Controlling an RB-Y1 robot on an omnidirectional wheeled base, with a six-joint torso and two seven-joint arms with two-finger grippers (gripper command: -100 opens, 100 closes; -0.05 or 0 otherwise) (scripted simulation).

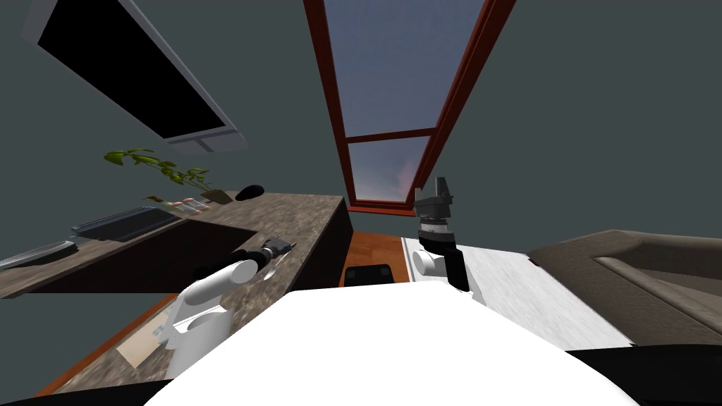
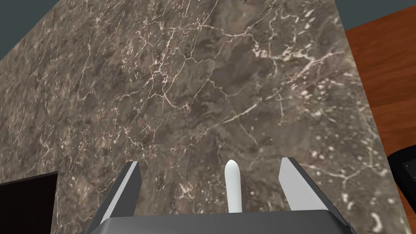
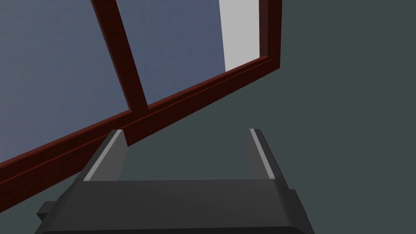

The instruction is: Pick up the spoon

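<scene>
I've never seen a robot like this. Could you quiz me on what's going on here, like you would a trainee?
1. True or false: the left gripper is shut on the white spoon.
2. What does the spoon lie on? A: a white plate. B: a brown marbled countertop. C: a grey tray.
3. Fill in: the right gripper has its fingers ____.
Key: 1 false, its fingers stand open on either side of the spoon; 2 B; 3 open.

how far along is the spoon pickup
Done: the left gripper is over the counter with the spoon between its open fingers. In hand: the grasp itself; the spoon sits nearer one finger and touches neither. Left: closing on it and lifting. The right gripper is open, held up away from the counter.
</scene>
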